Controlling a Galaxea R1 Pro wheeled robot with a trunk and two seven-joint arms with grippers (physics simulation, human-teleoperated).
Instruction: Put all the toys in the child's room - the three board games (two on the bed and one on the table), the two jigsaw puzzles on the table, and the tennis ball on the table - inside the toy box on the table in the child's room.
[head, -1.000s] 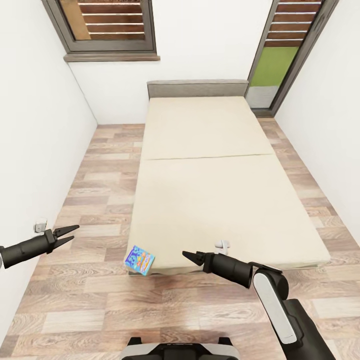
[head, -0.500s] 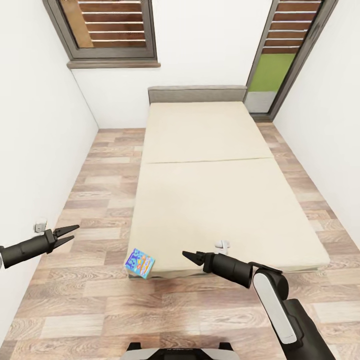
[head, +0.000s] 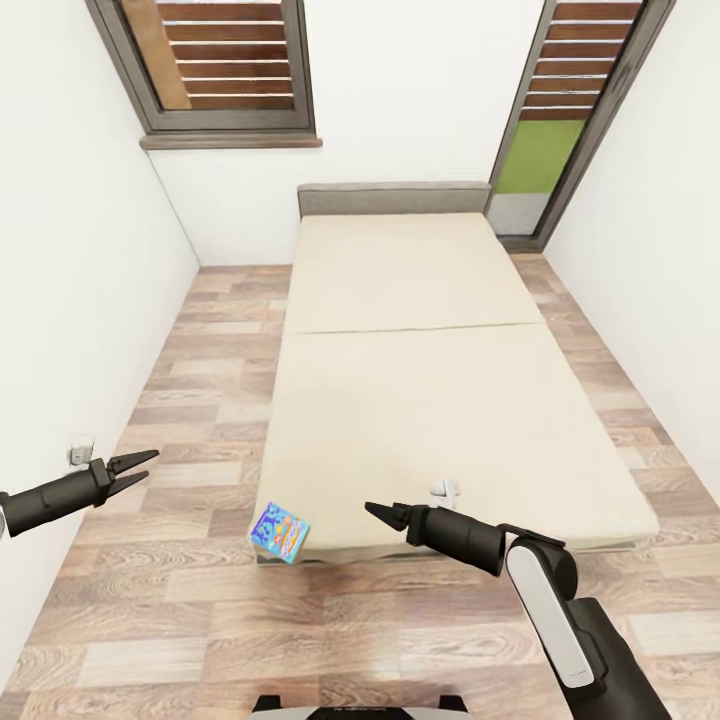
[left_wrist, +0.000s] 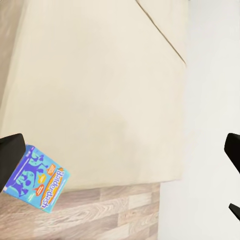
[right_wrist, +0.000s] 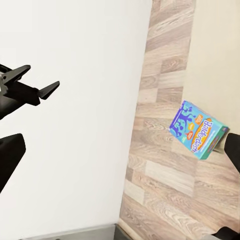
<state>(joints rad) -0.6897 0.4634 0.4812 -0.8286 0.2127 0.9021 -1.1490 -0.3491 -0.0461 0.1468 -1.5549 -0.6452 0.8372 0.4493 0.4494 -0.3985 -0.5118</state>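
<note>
A blue board game (head: 280, 532) with cartoons on its cover leans tilted at the near left corner of the bed (head: 420, 400), half over the wood floor. It also appears in the left wrist view as the blue board game (left_wrist: 37, 182) and in the right wrist view as the blue board game (right_wrist: 197, 129). My left gripper (head: 135, 468) hangs open over the floor, left of the game and apart from it. Just right of the game, my right gripper (head: 378, 513) hovers by the bed's near edge, open, with nothing between its fingers. The toy box and table are out of view.
White walls close in on both sides. A window (head: 225, 65) and a tall glazed door (head: 560, 110) stand behind the headboard. The small white object (head: 445, 490) near my right gripper is its wrist camera.
The whole picture has shifted: the bed and far wall sit a little lower and farther, so the camera has moved. Both arms keep their pose and stay open.
</note>
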